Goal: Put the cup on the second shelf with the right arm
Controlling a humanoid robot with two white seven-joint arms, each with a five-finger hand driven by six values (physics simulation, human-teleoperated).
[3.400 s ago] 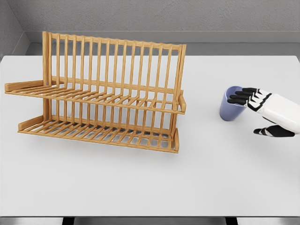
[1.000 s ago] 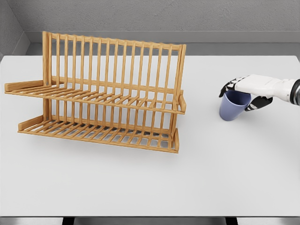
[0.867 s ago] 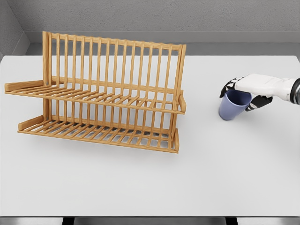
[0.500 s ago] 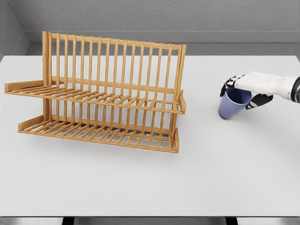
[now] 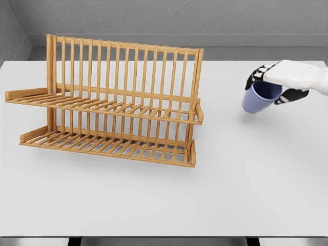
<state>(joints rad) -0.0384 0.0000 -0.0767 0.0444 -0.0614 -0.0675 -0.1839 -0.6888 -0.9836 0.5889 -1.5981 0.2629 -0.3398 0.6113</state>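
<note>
White table | right hand fingers curled around tilted blue cup, lifted | rack well apart

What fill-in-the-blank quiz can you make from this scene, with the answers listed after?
1. The right hand grips a ____ cup.
2. The cup is tilted and held ____ the table, not resting on it.
3. The wooden rack has ____ shelves, both bare.
4. The cup is to the ____ of the rack in the picture.

Answers: blue; above; two; right
</note>
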